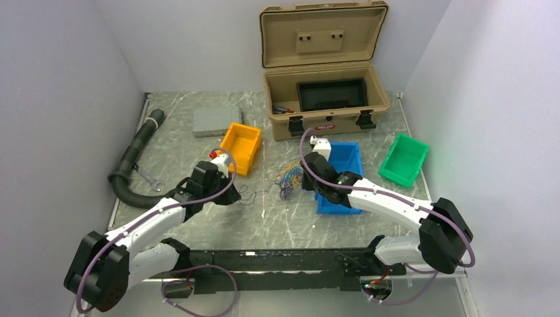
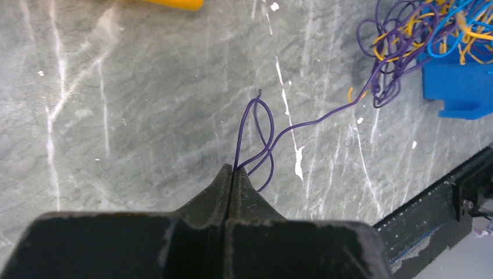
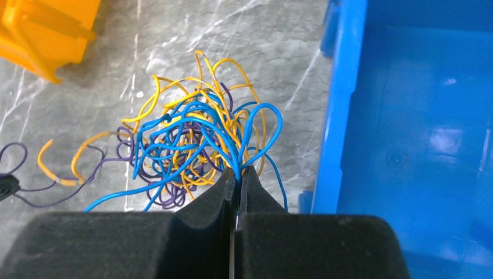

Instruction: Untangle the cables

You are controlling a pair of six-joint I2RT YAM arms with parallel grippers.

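Clamped in the left gripper [image 2: 232, 170], jaws pressed flat together: a purple wire [image 2: 256, 101], looped just past the tips and trailing across the table [image 2: 145, 116] to the cables [image 2: 418, 40]. Pinched the same way in the right gripper [image 3: 238, 171], jaws closed: a blue wire [image 3: 268, 106] rising from the near side of that tangle. Heaped between the two grippers, in yellow, blue and purple, just beside the blue bin [image 3: 407, 145]. Inside that bin, only its own glossy floor. Behind the left gripper, an orange bin [image 1: 245, 164], interior bare as far as visible from above. Off to the right, well apart, a green bin [image 1: 403, 158], set at an angle, likewise showing only its floor. At the rear, a tan case [image 1: 323, 125] with lid thrown open, holding a black tray [image 1: 331, 105]; beside the tray, a few items [image 1: 282, 109] too small to tell. Left of the case, a flat gray box [image 1: 216, 121]. Along the left edge, a black hose [image 1: 135, 153] and a wrench [image 1: 149, 177]. Hemmed by walls [image 1: 66, 99] on left, rear and right, and by a black rail [image 1: 284, 263] at the near edge. Bare marble in front of the tangle, down to the rail.
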